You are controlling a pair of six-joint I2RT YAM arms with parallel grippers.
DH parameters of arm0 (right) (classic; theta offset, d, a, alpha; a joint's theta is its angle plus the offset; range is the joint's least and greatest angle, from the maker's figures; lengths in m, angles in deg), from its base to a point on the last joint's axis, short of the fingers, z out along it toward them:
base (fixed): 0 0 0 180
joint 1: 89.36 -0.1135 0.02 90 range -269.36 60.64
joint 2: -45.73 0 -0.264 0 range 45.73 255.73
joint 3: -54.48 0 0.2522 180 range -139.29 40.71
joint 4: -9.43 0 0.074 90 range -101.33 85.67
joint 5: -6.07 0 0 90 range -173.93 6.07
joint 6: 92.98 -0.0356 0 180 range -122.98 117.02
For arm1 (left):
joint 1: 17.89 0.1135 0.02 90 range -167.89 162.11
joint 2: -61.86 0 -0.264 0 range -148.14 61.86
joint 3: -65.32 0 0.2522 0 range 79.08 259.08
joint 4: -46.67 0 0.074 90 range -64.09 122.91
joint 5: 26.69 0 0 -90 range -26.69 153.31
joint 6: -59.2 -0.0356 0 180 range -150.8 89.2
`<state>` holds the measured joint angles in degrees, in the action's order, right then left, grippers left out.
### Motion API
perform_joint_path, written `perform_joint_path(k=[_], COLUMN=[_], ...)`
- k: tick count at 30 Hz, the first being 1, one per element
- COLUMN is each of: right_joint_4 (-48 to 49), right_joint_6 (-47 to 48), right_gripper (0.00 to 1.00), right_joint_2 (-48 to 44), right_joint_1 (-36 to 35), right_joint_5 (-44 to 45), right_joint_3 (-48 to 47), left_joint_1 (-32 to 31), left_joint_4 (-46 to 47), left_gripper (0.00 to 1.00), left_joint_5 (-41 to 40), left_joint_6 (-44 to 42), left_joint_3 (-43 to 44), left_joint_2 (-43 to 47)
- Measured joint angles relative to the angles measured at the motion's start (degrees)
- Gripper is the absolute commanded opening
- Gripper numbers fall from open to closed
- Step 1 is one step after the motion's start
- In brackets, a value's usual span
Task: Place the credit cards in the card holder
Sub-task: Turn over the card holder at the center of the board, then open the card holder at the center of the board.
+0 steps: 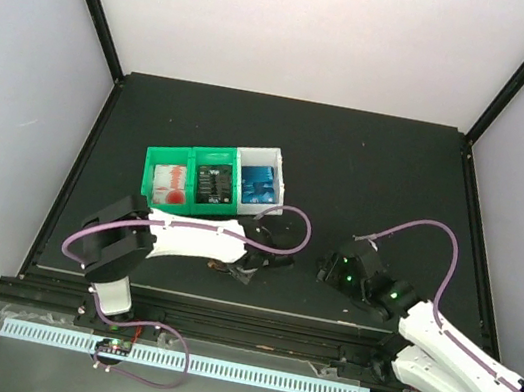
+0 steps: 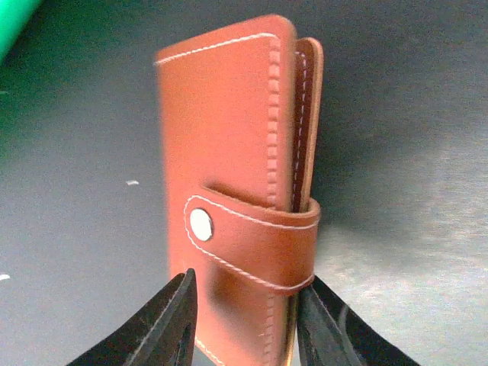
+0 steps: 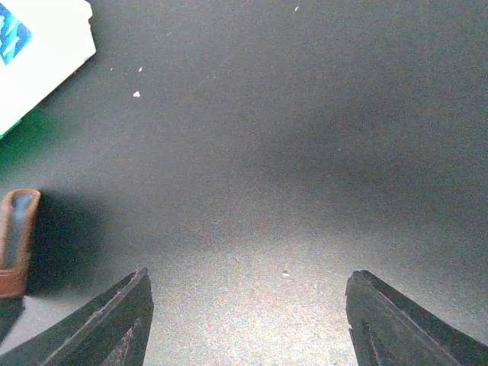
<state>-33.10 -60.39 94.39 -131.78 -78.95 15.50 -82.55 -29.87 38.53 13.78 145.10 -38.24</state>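
The card holder (image 2: 229, 152), a reddish-brown leather wallet with its snap tab fastened, stands upright between my left gripper's (image 2: 248, 288) fingers, which are shut on its lower end. In the top view the left gripper (image 1: 250, 263) is just in front of the bins, with the card holder (image 1: 231, 271) showing only as a brown sliver under it. The credit cards lie in the bins: a red-and-white card (image 1: 170, 185), a black card (image 1: 213, 184) and a blue card (image 1: 259, 185). My right gripper (image 1: 333, 267) is open and empty over bare table (image 3: 248, 278). The card holder's edge (image 3: 15, 236) shows at its far left.
A green bin (image 1: 169, 156) and a white bin (image 1: 261, 154) stand side by side at the table's middle left. The white bin's corner (image 3: 46, 53) shows in the right wrist view, and the green bin's corner (image 2: 15, 23) in the left wrist view. Cables loop over both arms.
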Motion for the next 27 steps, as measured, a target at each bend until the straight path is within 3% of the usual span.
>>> perform_joint_path(k=[5,11,15,27], right_joint_4=[-2.4,-4.9,-5.1,1.7], right_joint_6=[-0.5,0.3,3.3,13.6], right_gripper=[0.72,0.73,0.73,0.67], right_joint_2=[-3.0,-3.8,-2.2,14.0], right_joint_1=[0.0,0.0,0.0,-2.6], right_joint_5=[0.9,1.1,0.8,-8.1], right_joint_3=[0.0,-0.8,-2.8,-7.6], left_joint_1=[0.0,0.2,1.9,19.5], left_joint_4=[11.1,20.5,23.4,28.0], left_gripper=[0.59,0.7,0.73,0.74], left_joint_5=[8.6,17.4,19.4,22.3], left_joint_6=[-3.4,-7.1,-8.2,-6.3], left_joint_3=[-5.5,-7.2,-7.5,-23.6], left_joint_2=[3.3,12.3,15.5,24.8])
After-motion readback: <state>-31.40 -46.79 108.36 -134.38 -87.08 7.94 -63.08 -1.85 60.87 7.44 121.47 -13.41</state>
